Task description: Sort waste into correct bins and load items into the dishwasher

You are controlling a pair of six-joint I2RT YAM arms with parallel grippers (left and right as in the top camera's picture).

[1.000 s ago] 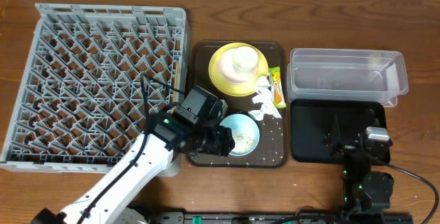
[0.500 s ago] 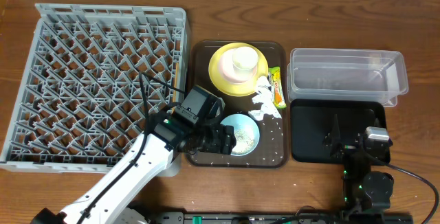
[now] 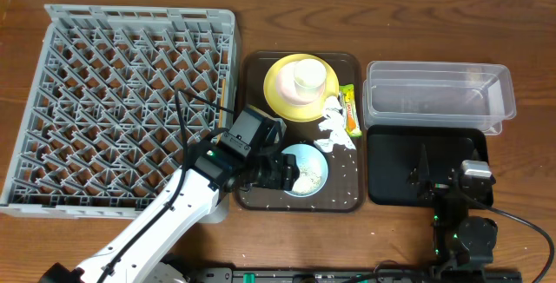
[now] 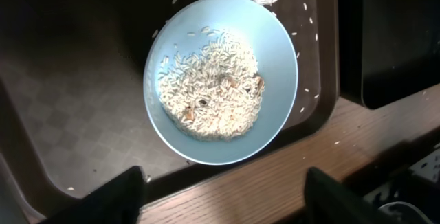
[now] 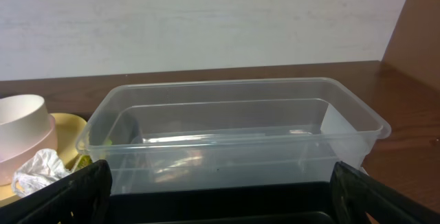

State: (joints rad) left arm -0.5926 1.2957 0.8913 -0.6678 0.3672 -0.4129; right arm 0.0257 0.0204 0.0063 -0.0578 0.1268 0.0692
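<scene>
A light blue bowl (image 4: 223, 80) holding rice grains (image 4: 210, 90) and a few brown food bits sits at the front of the brown tray (image 3: 254, 79). My left gripper (image 4: 223, 200) is open, its fingers straddling the tray's front rim just short of the bowl; in the overhead view the left gripper (image 3: 285, 172) overlaps the left edge of the bowl (image 3: 313, 168). A white cup (image 3: 307, 75) stands on the yellow plate (image 3: 282, 92). Crumpled paper (image 3: 334, 127) and a snack wrapper (image 3: 350, 111) lie beside it. My right gripper (image 5: 223, 196) is open and empty over the black tray (image 3: 395, 170), facing the clear tub (image 5: 234, 135).
The grey dish rack (image 3: 122, 101) fills the left of the table. Loose rice grains (image 3: 347, 183) dot the brown tray's front right corner. The clear tub (image 3: 439, 96) sits behind the black tray. The wall stands just behind the table.
My left gripper has shifted slightly toward the back of the table, and its jaws widened, then narrowed a little. The right arm has not moved.
</scene>
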